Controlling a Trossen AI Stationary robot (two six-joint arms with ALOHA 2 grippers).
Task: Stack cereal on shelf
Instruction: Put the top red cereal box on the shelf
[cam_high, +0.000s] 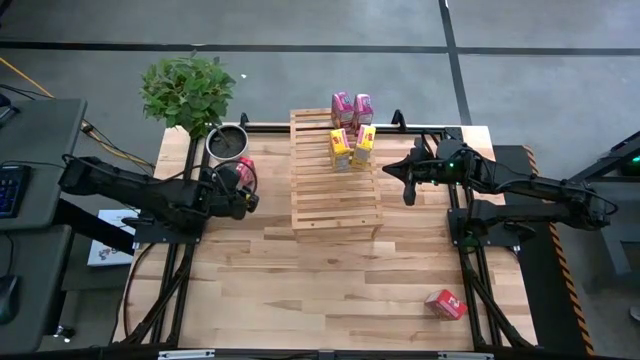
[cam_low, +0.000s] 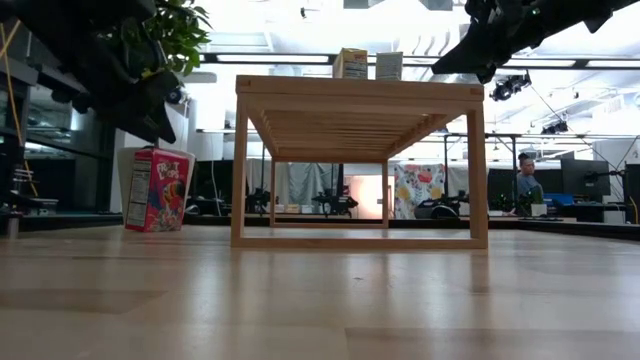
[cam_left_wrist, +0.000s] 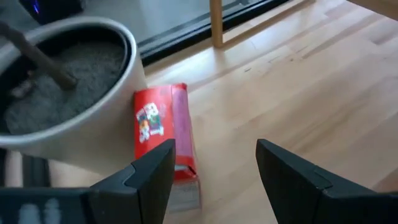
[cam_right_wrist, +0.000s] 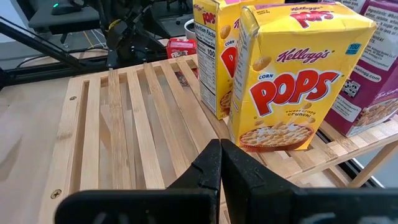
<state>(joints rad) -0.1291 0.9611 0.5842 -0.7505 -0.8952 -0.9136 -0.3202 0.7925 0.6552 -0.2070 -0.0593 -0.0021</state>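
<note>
While the left arm reaches in low from the worktop's left edge, its left tool (cam_left_wrist: 214, 171) hangs with fingers spread apart over a red cereal box (cam_left_wrist: 165, 134) standing on the worktop just beside a white plant pot (cam_left_wrist: 93, 93), holding nothing. The right arm stretches in from the right edge, its right tool (cam_right_wrist: 221, 165) closed and empty, hovering just off the right side of the shelf (cam_high: 335, 175) and facing the boxes. The nearest yellow box (cam_right_wrist: 298, 78) reads "Kellogg's Corn Pops" with "sweet crispy crunch!" and a bowl of cereal pictured; a second yellow box (cam_right_wrist: 214, 53) stands just behind it, showing a nutrition panel. Two pink boxes (cam_high: 352, 107) stand at the shelf's far end, beyond the yellow pair. Another red box (cam_high: 445, 304) lies near the worktop's front right corner, well apart from the shelf.
</note>
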